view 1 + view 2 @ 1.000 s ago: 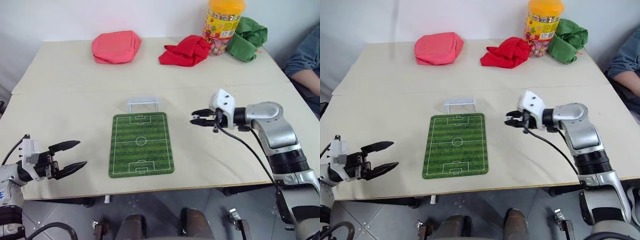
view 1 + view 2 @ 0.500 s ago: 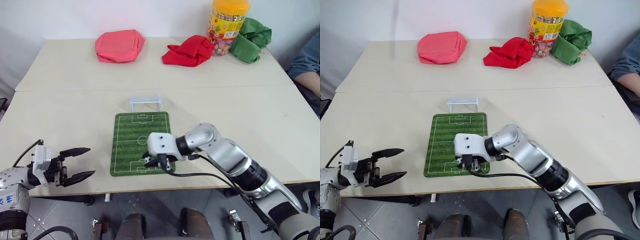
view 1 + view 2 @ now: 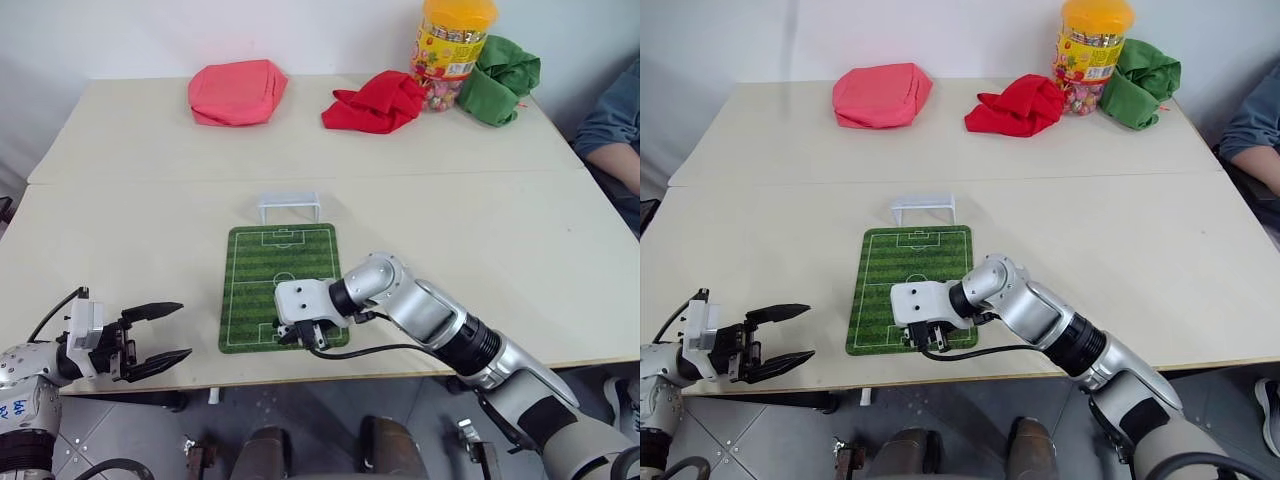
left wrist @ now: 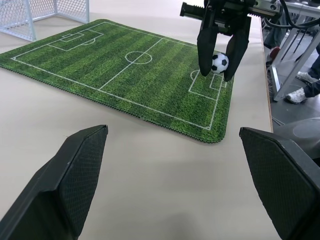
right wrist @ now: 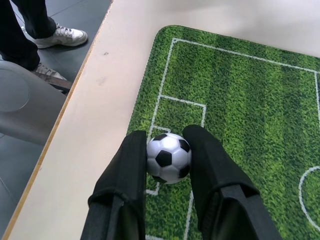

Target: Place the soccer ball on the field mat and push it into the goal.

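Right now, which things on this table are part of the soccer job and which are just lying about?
Part of the job:
soccer ball, held in the right pincer
field mat
goal

Just lying about:
pink cloth
red cloth
green cloth
candy jar

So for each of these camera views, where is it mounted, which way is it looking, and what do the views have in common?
Head views, left and right eye: on the head, looking forward and down over the table; both arms show.
Left wrist view: on the left wrist, looking level across the field mat to the goal; the left gripper is open.
Right wrist view: on the right wrist, looking down; the right gripper clamps the soccer ball.
Shared: mat and ball.
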Tool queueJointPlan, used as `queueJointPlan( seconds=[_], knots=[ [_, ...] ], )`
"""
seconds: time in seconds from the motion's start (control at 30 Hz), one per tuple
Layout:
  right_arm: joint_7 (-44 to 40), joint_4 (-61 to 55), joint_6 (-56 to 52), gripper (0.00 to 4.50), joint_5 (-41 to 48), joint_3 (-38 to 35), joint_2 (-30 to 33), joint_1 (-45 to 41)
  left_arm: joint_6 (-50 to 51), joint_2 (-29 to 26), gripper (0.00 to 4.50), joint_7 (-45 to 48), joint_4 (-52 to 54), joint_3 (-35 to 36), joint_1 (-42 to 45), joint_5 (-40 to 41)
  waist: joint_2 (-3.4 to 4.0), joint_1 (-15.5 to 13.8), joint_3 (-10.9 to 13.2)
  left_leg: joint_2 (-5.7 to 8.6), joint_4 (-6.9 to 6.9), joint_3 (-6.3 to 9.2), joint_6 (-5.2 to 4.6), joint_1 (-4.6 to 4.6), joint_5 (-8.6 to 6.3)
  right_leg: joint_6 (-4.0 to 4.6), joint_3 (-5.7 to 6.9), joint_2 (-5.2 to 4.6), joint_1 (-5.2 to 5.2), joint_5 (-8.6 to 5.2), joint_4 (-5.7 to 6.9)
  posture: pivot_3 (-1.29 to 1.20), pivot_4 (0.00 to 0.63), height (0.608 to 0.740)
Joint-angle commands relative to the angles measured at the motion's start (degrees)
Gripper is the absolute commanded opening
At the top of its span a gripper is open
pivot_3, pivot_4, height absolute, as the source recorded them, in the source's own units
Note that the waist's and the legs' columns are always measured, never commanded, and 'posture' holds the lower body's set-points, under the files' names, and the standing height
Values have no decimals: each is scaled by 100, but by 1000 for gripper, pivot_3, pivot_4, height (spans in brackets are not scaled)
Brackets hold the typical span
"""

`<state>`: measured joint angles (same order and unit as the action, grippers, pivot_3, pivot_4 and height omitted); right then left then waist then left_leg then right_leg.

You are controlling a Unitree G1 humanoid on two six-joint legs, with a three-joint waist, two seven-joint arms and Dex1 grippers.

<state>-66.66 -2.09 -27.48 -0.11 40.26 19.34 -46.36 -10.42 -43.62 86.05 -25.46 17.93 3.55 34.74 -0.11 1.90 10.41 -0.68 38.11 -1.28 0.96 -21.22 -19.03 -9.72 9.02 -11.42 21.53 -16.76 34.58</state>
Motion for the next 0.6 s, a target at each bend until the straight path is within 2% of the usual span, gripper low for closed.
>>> queueJointPlan(
  seconds=[0.03,0.23,0.5,0.53,0.6],
  knots=[
    [-30,3,140,847,-78,24,-136,-85,-78,22,4500,414,155,149,-81,147,0,7,0,0,0,0,0,0,0,0,0,0,0,0,0,0,150,740],
    [-69,188,203,847,-147,13,-259,-53,-111,55,4500,341,118,163,-48,130,0,7,0,-2,0,0,1,1,0,1,0,2,0,0,1,0,150,740],
    [-175,149,247,3397,-121,-22,-272,-39,-120,64,4500,281,70,188,19,122,0,7,0,-2,0,0,2,2,-1,1,0,2,0,0,1,0,150,740],
    [-185,110,228,3642,-102,-39,-275,-42,-120,68,4500,268,74,187,30,120,0,7,0,-2,0,0,2,2,-1,1,0,2,0,0,1,0,150,740],
    [-200,37,175,3642,-70,-73,-287,-48,-118,72,4500,259,72,190,43,123,0,8,0,-2,0,0,2,2,-1,1,0,2,0,0,1,0,150,740]
  ],
)
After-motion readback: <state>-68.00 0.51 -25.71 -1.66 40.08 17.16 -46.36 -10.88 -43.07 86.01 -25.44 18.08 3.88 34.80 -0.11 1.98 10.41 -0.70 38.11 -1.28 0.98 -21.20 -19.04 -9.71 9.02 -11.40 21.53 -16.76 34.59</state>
